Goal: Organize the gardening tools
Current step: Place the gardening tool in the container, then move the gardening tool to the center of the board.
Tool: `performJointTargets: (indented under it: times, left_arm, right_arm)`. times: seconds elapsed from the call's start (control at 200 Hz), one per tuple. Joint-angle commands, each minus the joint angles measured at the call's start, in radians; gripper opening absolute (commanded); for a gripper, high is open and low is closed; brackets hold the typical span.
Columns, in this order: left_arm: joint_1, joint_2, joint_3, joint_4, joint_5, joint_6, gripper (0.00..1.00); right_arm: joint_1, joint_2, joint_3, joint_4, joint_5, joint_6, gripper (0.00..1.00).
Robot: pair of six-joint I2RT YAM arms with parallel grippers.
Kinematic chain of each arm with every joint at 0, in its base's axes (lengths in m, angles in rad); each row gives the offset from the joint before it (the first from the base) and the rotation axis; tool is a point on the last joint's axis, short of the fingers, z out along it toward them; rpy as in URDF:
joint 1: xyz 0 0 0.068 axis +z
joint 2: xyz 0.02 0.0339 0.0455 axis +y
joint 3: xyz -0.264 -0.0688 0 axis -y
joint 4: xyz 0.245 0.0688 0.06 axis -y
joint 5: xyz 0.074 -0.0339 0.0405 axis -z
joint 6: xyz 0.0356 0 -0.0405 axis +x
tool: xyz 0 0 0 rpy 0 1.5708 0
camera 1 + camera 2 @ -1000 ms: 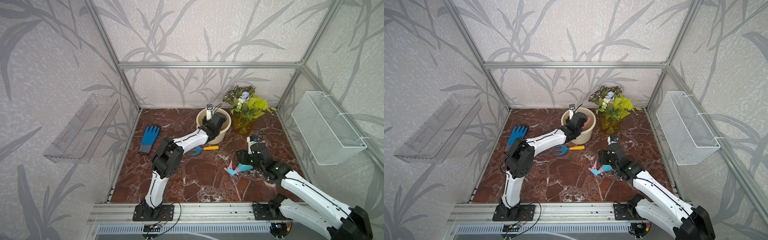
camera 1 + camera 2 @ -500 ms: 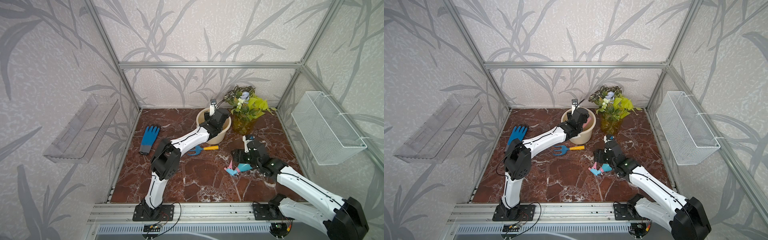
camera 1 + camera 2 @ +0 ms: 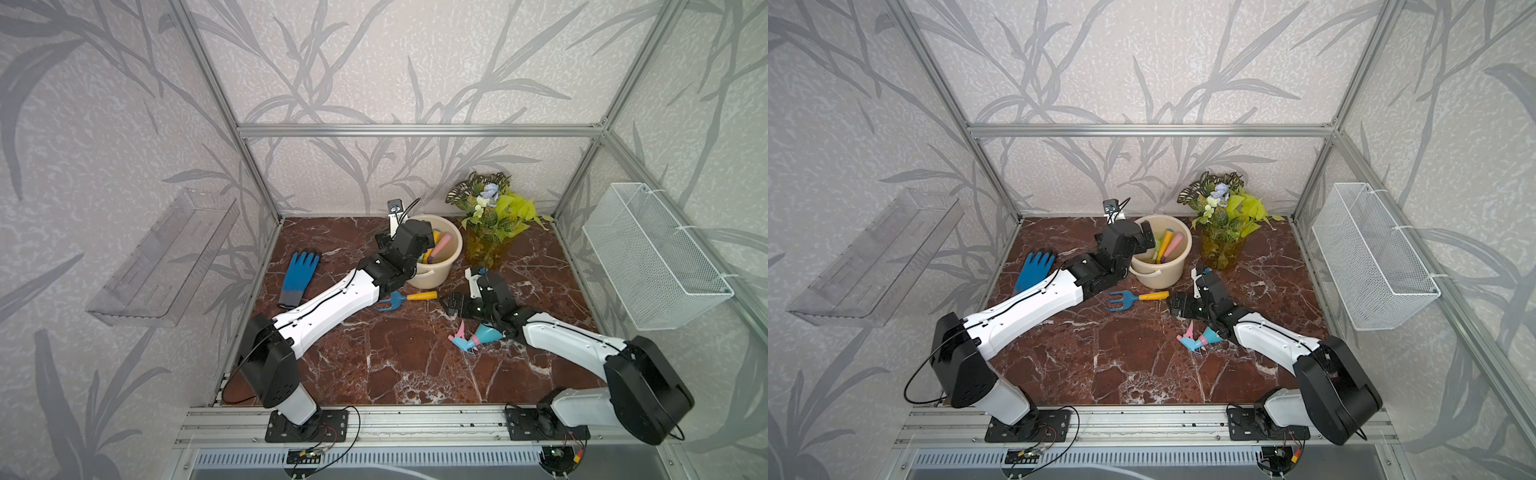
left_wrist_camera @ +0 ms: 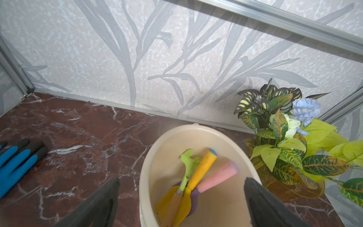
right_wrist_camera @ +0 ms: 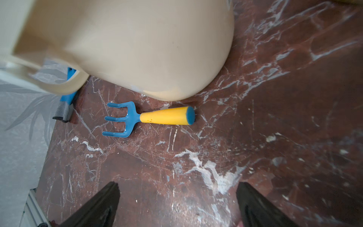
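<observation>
Both sets of jaws spread, nothing held: left gripper [image 4: 181,179], right gripper [image 5: 176,183].
Left hangs over the bucket [image 4: 196,127] holding rake [image 4: 188,162], shovel [image 4: 202,169] and scoop [image 4: 218,174]; right faces the fork [image 5: 149,118] lying just beside the bucket, probably the next pick. The bottle [image 3: 473,338] lies near the right gripper.

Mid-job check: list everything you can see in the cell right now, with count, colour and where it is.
bucket: one, cream, back of floor
rake: one, green, in bucket
shovel: one, yellow, in bucket
scoop: one, purple, pink handle, in bucket
fork: one, blue, yellow handle, floor before bucket
spray bottle: one, light blue, floor by right arm
glove: one, blue, floor left of bucket
plant: one, green, amber vase, right of bucket
shelf: one, clear, left wall
basket: one, white wire, right wall
left gripper: one, black, open over bucket
right gripper: one, black, open near fork handle
</observation>
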Motion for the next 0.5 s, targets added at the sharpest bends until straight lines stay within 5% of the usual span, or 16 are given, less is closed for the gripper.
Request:
performJointTargets:
  times: [0.0,0.495]
  left_arm:
    - [0.004,-0.078,-0.106,-0.050,0.028,-0.078,1.00]
    - [0.046,-0.368,-0.480,-0.076,0.057,-0.271,1.00]
  right_arm:
    - [-0.012,0.064,-0.036,0.224,-0.084,0.004,1.00]
    - [-0.009,0.296,0.002,0.477,-0.087,-0.090,0.97]
